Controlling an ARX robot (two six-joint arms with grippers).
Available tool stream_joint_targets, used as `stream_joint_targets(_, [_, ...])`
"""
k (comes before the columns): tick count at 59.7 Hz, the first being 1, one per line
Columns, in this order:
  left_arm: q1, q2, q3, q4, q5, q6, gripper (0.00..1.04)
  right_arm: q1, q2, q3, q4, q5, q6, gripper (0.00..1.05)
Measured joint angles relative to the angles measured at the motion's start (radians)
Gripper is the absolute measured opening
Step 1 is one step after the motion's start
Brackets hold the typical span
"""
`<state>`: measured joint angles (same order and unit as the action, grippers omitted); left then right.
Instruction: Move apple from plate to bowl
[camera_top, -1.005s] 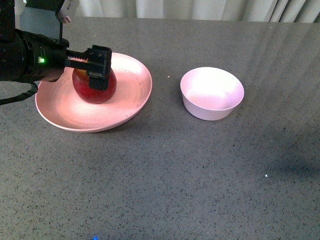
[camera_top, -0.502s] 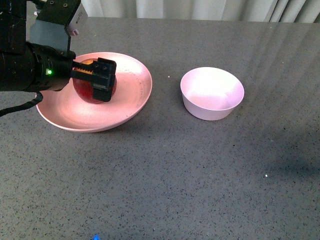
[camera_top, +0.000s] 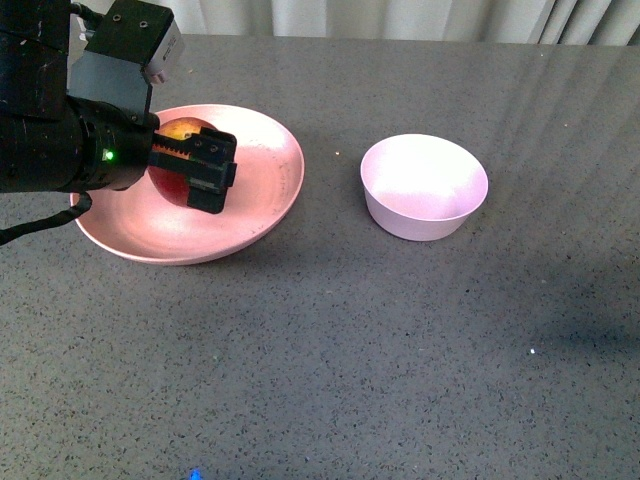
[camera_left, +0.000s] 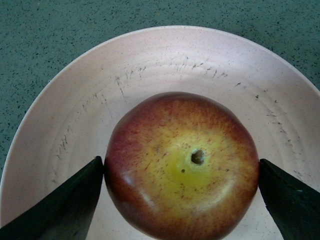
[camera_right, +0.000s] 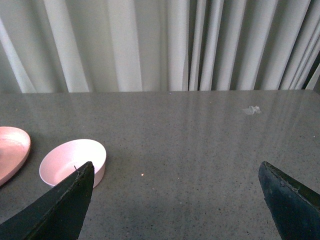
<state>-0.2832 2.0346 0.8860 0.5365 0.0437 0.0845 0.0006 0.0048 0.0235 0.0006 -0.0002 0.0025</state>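
**Status.** L. pincer (camera_left: 179, 167) is closed onto the apple (camera_left: 181, 170). Its two fingers press the fruit's opposite flanks, stem dimple facing up toward the wrist cam. The apple sits between the fingers, directly over the plate (camera_top: 270, 180). We cannot tell whether it rests on the plate floor or is just clear of it. The plate's rim shows only in part below the pincer.

R. pincer (camera_right: 175, 172) is spread wide, nothing between its fingers, and is out of the front view. It hangs above bare counter (camera_top: 350, 350), with the bowl (camera_top: 420, 220) off to one side of it.

**Bowl.** Upright and empty. It stands well apart from the L. pincer, toward the robot's right, with open counter between bowl and plate.

**Step in hand (our judgement).** Grasp made, lift phase. Carry not yet done, task approx. at its early-middle.

**Next move calls for:**
- Raising the L. pincer enough that the apple clears the plate rim.
- Carrying it across toward the robot's right until centred over the bowl.
- Lowering before release.

The bowl mouth looks barely wider than the fruit, so centring matters. An off-centre drop could tip the bowl or roll the apple onto the counter. The grip is on glossy skin at two contacts only, so we advise no abrupt swing.
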Motion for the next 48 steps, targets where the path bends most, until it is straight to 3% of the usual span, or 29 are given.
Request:
stream_joint_targets(4, [-0.002,0.000,0.000,0.000,-0.005,0.000,0.78,0.000,0.000,0.000,0.000,0.000,0.000,0.96])
stream_joint_targets(9, [-0.003,0.000,0.000,0.001,-0.010,0.001,0.75,0.000,0.000,0.000,0.000,0.000,0.000,0.96])
stream_joint_targets(28, [-0.035,-0.098,-0.036,-0.002,0.020,0.016,0.75,0.000,0.000,0.000,0.000,0.000,0.000,0.96])
stream_joint_targets(48, [-0.180,-0.171,0.012,-0.069,0.035,0.011,0.74,0.000,0.000,0.000,0.000,0.000,0.000,0.96])
